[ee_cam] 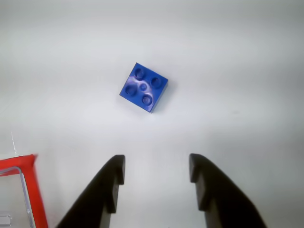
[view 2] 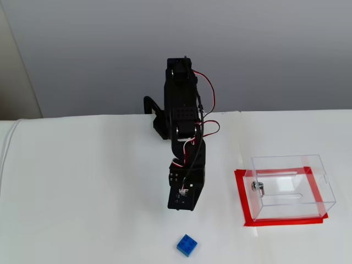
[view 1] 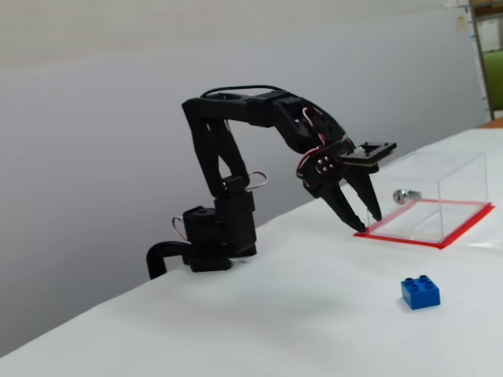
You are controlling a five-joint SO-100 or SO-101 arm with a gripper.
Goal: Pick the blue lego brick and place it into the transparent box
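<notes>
The blue lego brick [ee_cam: 144, 87] lies studs up on the white table, ahead of my gripper [ee_cam: 156, 170] in the wrist view. The gripper is open and empty, above the table and short of the brick. In a fixed view the brick [view 1: 420, 291] sits in front of the gripper [view 1: 367, 224]. In the other fixed view the brick [view 2: 187, 245] lies just below the arm's head [view 2: 184, 190]. The transparent box [view 2: 291, 187] with its red base rim stands to the right of the arm; it also shows in the side fixed view [view 1: 436, 200], and its red corner [ee_cam: 28, 183] shows in the wrist view.
The arm's base [view 1: 216, 236] is clamped at the table's back edge. A small silver metal lock piece [view 2: 257, 187] sits on the box's wall. A grey wall stands behind the table.
</notes>
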